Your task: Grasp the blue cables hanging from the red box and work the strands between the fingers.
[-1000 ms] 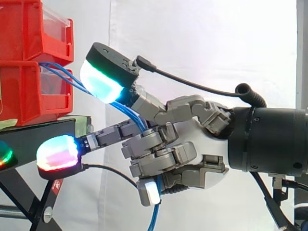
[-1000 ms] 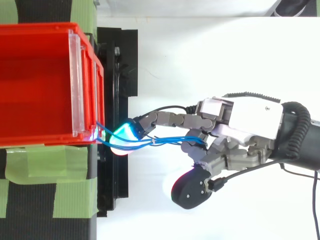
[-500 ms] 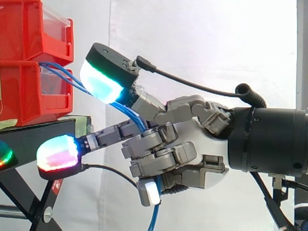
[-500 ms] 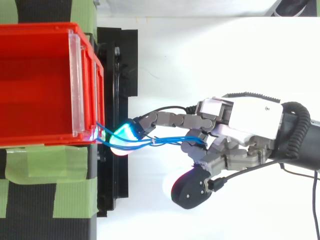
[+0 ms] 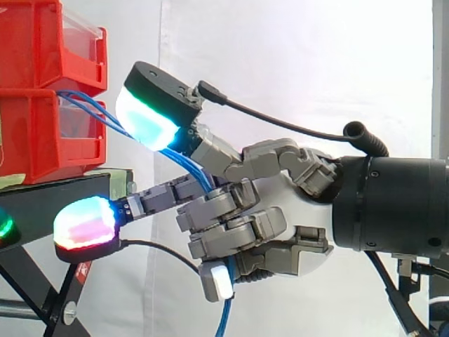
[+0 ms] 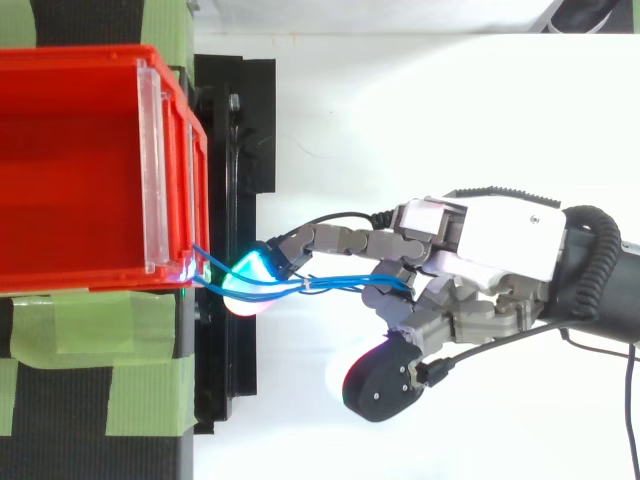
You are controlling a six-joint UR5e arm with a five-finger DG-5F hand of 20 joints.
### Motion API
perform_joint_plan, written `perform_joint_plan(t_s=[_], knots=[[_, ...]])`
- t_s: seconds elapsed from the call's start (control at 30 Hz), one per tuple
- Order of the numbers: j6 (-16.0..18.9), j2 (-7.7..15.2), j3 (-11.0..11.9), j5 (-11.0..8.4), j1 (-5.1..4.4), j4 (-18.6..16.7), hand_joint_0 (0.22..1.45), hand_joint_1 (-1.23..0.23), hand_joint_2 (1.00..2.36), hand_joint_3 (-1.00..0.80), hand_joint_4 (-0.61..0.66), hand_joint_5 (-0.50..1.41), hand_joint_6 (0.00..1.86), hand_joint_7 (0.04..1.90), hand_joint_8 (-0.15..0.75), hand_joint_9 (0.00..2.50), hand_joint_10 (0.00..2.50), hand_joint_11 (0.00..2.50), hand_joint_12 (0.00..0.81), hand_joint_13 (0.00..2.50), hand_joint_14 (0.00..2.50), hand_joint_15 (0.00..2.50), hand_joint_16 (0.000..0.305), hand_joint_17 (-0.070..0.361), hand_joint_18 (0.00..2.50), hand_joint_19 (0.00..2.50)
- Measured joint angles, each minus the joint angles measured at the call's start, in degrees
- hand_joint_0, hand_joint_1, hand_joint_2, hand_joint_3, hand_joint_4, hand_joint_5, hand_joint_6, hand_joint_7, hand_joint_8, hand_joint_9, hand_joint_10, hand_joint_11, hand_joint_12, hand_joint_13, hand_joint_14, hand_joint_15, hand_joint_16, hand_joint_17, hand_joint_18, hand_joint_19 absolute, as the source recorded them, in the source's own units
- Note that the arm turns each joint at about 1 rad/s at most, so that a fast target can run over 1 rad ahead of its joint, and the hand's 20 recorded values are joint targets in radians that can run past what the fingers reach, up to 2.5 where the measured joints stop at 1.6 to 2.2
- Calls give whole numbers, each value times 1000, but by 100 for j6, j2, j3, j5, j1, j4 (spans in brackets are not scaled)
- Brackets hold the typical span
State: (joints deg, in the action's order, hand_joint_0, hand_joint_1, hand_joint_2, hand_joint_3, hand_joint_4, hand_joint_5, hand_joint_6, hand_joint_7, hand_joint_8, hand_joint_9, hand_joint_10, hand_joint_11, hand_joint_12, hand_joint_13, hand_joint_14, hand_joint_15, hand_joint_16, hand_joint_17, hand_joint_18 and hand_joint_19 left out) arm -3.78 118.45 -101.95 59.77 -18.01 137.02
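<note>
From above, the red bin (image 6: pixel 70 170) fills the left side, its clear front panel (image 6: pixel 150 165) facing the hand (image 6: pixel 480 240), which reaches in from the right edge. The blue cables (image 6: pixel 335 284) leave the bin's near front corner and run right, almost level, into the hand's curled fingers. One long finger stretches toward the bin, its cyan-green pad (image 6: pixel 245 270) lying against the strands just beside the corner. Under the bin are the black stand (image 6: pixel 235 120) and strips of green tape (image 6: pixel 90 340).
</note>
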Motion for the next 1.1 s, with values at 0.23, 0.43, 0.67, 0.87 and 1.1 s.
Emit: perform_joint_plan(t_s=[0.23, 0.43, 0.67, 0.87, 1.1], knots=[[0, 1, 2, 0, 0, 0, 739, -565, 1000, -1000, 241, 65, 11, 1035, 492, 1274, 2500, 2461, 646, 1785, 2500, 1407, 248, 186, 2421, 512], [0, 1, 1, 0, 0, 0, 748, -584, 1000, -1000, 202, 77, 9, 1080, 492, 1274, 2500, 2461, 646, 1785, 2500, 1407, 248, 186, 2421, 512], [0, 1, 0, 4, 0, 4, 750, -588, 1000, -1000, 203, 82, 9, 1086, 492, 1274, 2500, 2461, 646, 1785, 2500, 1407, 248, 186, 2421, 512], [19, -2, 20, 0, 0, 107, 749, -588, 1000, -1000, 201, 96, 8, 1096, 492, 1274, 2500, 2461, 646, 1785, 2500, 1407, 248, 186, 2421, 512], [208, -5, 395, -269, 0, 468, 750, -583, 1000, -1000, 208, 125, 6, 1138, 492, 1274, 2500, 2461, 646, 1785, 2500, 1407, 248, 186, 2421, 512]])
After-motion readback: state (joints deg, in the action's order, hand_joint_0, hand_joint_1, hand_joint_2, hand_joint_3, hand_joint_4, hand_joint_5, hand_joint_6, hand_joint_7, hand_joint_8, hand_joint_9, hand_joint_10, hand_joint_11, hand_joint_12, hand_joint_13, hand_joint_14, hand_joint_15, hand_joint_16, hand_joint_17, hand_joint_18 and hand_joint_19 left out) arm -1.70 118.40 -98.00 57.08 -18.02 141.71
